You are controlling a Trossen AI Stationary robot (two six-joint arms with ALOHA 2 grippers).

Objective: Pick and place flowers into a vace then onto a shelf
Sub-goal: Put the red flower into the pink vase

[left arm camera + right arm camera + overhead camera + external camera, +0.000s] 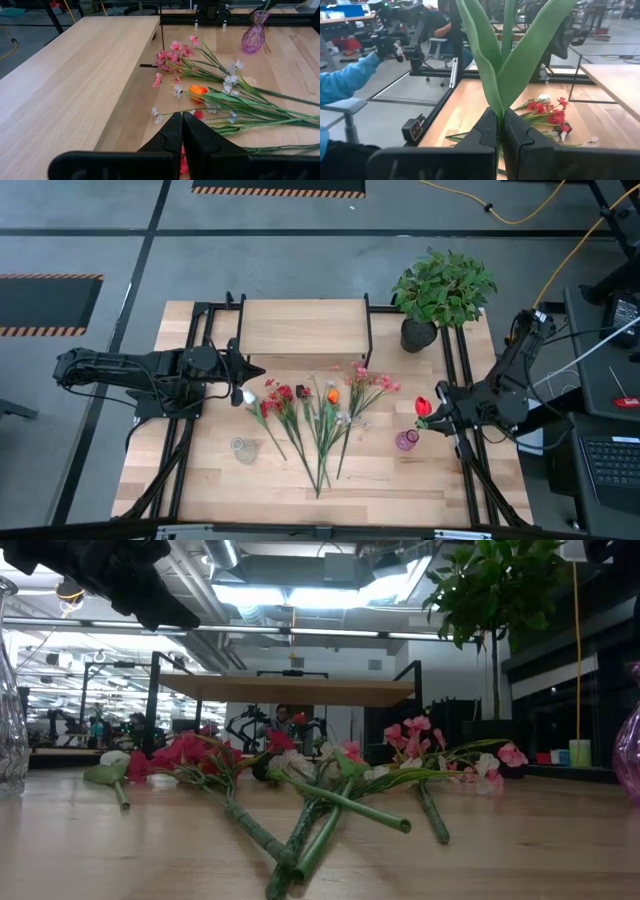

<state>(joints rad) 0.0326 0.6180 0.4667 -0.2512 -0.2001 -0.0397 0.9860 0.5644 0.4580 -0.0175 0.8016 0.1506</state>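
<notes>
- Flowers (320, 420) lie fanned in a loose pile on the tabletop (400, 480), just in front of the shelf (300, 327), blooms toward it.
- Right gripper (437, 418) pinches one red tulip (422, 406) by its stem, leaves upright, held over the purple vase (406, 441), its end already in the neck.
- Left gripper (246, 370), fingers pressed together and empty, hovers by the pile's shelf-side edge.
- Clear glass vase (243, 449) stands unused.

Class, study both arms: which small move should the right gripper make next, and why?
Probably release the red tulip, pinched by its stem in the right gripper, into the purple vase. The stem is already in the vase's neck; the left gripper is shut, holding nothing.
</notes>
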